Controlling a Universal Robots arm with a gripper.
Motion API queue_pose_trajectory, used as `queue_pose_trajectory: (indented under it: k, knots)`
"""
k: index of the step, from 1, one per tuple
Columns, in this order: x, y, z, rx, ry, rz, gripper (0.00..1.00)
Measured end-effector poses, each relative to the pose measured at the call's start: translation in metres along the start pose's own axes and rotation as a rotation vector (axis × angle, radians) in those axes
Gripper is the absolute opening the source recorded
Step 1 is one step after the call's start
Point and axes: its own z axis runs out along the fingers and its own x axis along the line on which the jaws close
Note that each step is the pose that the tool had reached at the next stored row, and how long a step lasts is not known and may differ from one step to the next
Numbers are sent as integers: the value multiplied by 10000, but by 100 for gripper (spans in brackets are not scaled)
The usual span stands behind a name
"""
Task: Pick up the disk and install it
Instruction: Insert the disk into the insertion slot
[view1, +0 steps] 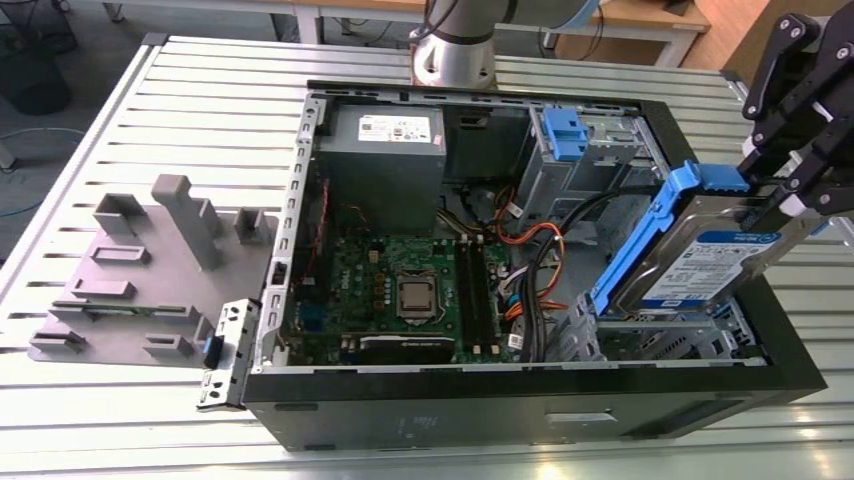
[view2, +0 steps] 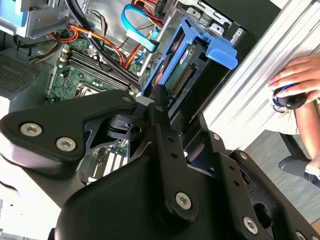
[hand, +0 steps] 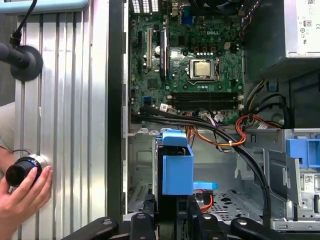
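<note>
The disk (view1: 718, 252) is silver with a blue-and-white label and a bright blue frame. The tool (view1: 781, 203) is black. The motherboard (view1: 400, 290) is green, the computer case (view1: 534, 405) black, the cables (hand: 222, 144) orange, and the tabletop (view1: 174, 110) pale silver with ribbed stripes.

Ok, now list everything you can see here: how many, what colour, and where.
disk: one, silver with blue carrier frame, tilted above the case at the exterior view's right
computer case: one, black, open, on the table
motherboard: one, green, inside the case
metal box: one, grey with white sticker, inside the case
drive bay: one, grey with blue tab, inside the case
cables: several, orange and black, inside the case
fixture plate: one, grey, exterior view's left
table: one, silver, slatted
person's hand: one, holding a small black object
arm: one, silver, behind the case
gripper: one, black, gripping the disk
</note>
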Motion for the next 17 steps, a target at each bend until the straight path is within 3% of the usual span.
queue_pose_trajectory:
  k: [2, 9, 15, 17]
  knots:
    - [-1, 0, 0, 0, -28, -14, 35]
    - [-1, -1, 16, -1, -43, -16, 35]
    - [-1, -1, 21, -3, -167, -21, 35]
    - [-2, -1, 30, -4, -175, -22, 35]
